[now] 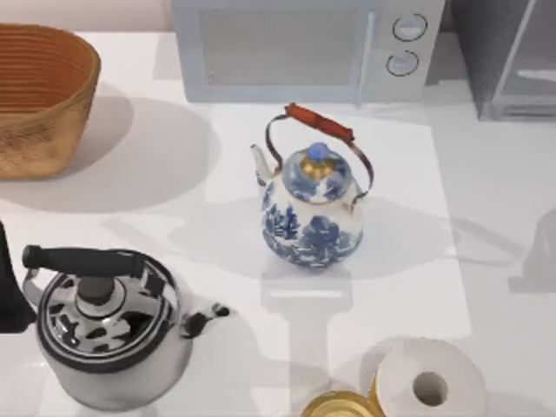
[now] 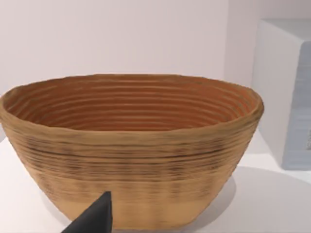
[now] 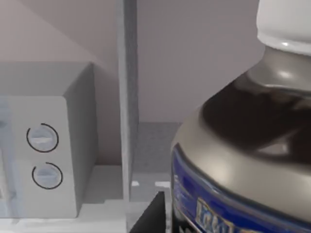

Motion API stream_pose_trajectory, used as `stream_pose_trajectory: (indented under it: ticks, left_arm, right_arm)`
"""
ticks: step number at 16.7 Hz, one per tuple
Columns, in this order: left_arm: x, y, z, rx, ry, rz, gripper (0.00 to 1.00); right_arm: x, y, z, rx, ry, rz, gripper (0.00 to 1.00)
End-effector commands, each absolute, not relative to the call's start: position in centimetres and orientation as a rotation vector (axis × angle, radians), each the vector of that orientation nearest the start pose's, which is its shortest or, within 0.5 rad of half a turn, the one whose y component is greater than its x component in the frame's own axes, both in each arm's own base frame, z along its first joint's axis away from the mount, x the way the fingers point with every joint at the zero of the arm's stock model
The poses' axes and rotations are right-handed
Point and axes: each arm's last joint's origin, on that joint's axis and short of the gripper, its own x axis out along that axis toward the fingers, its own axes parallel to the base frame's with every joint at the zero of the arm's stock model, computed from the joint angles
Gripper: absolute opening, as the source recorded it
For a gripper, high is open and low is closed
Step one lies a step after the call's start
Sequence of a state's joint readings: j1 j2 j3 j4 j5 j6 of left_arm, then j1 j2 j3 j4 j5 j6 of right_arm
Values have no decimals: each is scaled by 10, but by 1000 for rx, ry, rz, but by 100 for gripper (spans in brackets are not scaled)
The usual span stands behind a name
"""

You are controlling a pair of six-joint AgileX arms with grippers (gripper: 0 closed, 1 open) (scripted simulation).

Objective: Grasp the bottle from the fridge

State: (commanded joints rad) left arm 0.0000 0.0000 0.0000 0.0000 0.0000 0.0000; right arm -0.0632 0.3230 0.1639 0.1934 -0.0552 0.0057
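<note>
The bottle (image 3: 243, 145) stands right up against the right claw (image 3: 150, 213), of which one dark finger tip shows just beside the bottle's lower side; whether that claw is spread or pinching cannot be told. The bottle has a white cap, a glossy dark body with grey sheen on the shoulder, and a blue label band with pale lettering too cut off to read. It is round and smooth, like plastic. Past the claw, a grey upright frame edge of the fridge (image 3: 127, 97) rises, with a grey speckled floor behind it. Farther off beyond that frame sits the microwave (image 3: 48, 155), a pale box with two round dials.

From above, the fridge (image 1: 508, 61) is at the surface's (image 1: 486, 174) far right corner, next to the microwave.

The left claw (image 2: 95, 218) shows one dark finger tip, its state unclear, close in front of a ribbed woven basket (image 2: 131, 145). A blue-and-white china teapot (image 1: 311, 213), a shiny steel kettle (image 1: 109, 339), a paper roll (image 1: 430, 382) and a gold tin (image 1: 340, 406) also stand on the surface.
</note>
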Motion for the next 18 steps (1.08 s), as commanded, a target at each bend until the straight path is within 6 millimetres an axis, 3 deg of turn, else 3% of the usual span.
stream_pose_trajectory:
  ticks: [4, 7, 14, 18]
  left_arm:
    - [106, -1, 160, 0, 0, 0, 100]
    - [106, -1, 160, 0, 0, 0, 100]
    - [106, -1, 160, 0, 0, 0, 100]
    - [106, -1, 160, 0, 0, 0, 100]
  right_arm:
    - [108, -3, 174, 0, -17, -2, 0]
    - [106, -1, 161, 0, -1, 0, 0]
    - [106, -1, 160, 2, 3, -2, 0]
    - [112, 11, 160, -2, 10, -3, 0]
